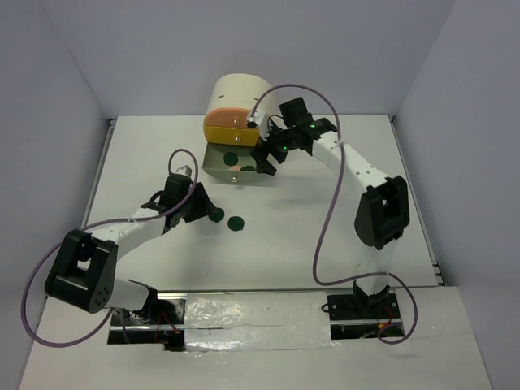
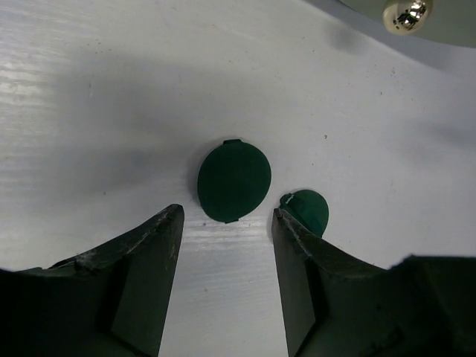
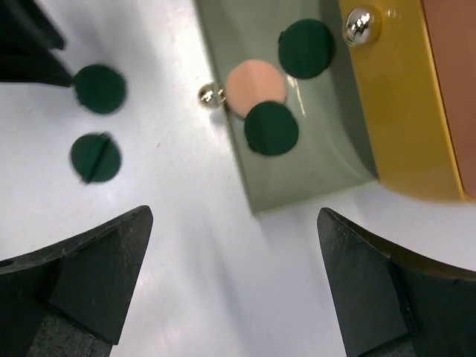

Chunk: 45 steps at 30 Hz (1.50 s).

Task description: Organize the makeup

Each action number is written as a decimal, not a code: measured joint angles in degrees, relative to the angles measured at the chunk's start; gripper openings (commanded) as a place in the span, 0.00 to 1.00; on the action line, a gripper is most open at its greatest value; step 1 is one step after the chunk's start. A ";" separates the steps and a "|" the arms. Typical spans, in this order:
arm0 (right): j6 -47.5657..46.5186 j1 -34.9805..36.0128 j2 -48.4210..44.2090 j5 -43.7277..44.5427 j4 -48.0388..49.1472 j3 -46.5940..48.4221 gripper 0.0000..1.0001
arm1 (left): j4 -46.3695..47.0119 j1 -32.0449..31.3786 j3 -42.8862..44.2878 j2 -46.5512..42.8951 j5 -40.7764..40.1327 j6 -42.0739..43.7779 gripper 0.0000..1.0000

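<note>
Two dark green discs lie on the white table, one (image 1: 215, 215) (image 2: 233, 181) just ahead of my left gripper (image 1: 205, 208) (image 2: 227, 213), the other (image 1: 236, 223) (image 2: 308, 211) partly hidden behind its right finger. The left gripper is open and empty, low over the table. Two more green discs (image 3: 306, 47) (image 3: 271, 128) and a peach round puff (image 3: 253, 83) lie in the open grey-green drawer (image 1: 218, 166) (image 3: 312, 171). My right gripper (image 1: 264, 162) (image 3: 234, 214) is open and empty, above the drawer's near corner. The table discs also show in the right wrist view (image 3: 99, 88) (image 3: 95, 157).
The cream drum-shaped cabinet (image 1: 240, 93) stands at the back centre, with an orange drawer (image 1: 223, 120) and a yellow drawer (image 3: 398, 111) with a silver knob (image 3: 360, 24). The open drawer's knob (image 3: 210, 95) (image 2: 405, 13) faces the discs. Grey walls enclose the table.
</note>
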 measured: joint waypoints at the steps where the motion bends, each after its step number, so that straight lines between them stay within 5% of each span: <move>1: -0.63 -0.90 -2.29 -2.01 0.33 -2.08 0.98 | -0.07 -0.55 0.79 1.18 -0.33 0.55 0.63; 7: -1.51 -2.12 -14.10 -9.20 0.98 -12.83 0.97 | -3.19 -3.39 6.47 8.57 -2.99 3.72 0.59; 13: 0.55 -2.95 -15.43 -11.87 2.71 -15.76 0.97 | -7.78 -6.78 12.52 15.04 -7.85 5.88 0.49; 21: 2.54 -4.94 -15.54 -12.61 3.61 -17.57 0.96 | -11.54 -9.86 18.49 20.48 -14.10 6.60 0.25; 26: 3.17 -5.46 -15.96 -12.90 3.96 -18.73 0.94 | -12.11 -11.17 19.37 21.40 -15.91 6.43 0.00; 45: 5.81 -5.55 -21.40 -11.23 7.17 -28.30 0.84 | -8.44 -10.88 19.12 4.04 -8.90 6.49 0.00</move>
